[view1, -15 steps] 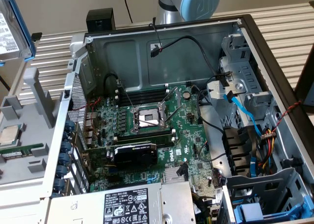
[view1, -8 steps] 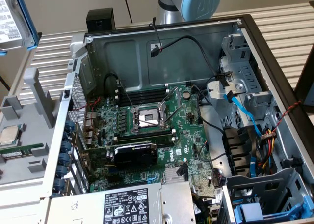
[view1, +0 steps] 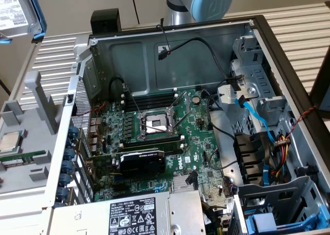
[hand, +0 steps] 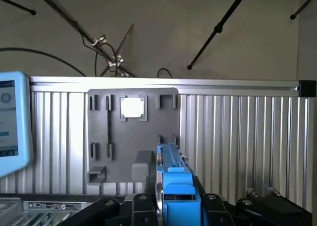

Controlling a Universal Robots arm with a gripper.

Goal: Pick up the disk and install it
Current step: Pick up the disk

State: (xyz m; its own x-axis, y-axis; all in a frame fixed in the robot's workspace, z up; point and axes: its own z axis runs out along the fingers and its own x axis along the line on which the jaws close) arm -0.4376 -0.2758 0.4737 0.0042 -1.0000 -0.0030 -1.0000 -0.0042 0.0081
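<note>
The disk (view1: 13, 11), silver with a white label and a blue carrier, hangs high at the exterior view's upper left, above the grey parts tray (view1: 31, 127) and outside the open computer case (view1: 258, 34). In the wrist view the disk (hand: 174, 179) stands edge-on, its blue carrier rising between the black fingers (hand: 141, 206) of my gripper (hand: 173, 206), which is shut on it. An empty drive bay with a blue carrier piece (view1: 268, 222) sits in the case's lower right corner.
Inside the case lie the motherboard with the CPU socket (view1: 157, 124), a black graphics card (view1: 142, 160), loose cables (view1: 258, 116) and the grey power supply (view1: 134, 214). The tray holds a CPU chip (view1: 10, 141) and a memory stick (view1: 20, 157). The arm's base (view1: 198, 3) stands behind the case.
</note>
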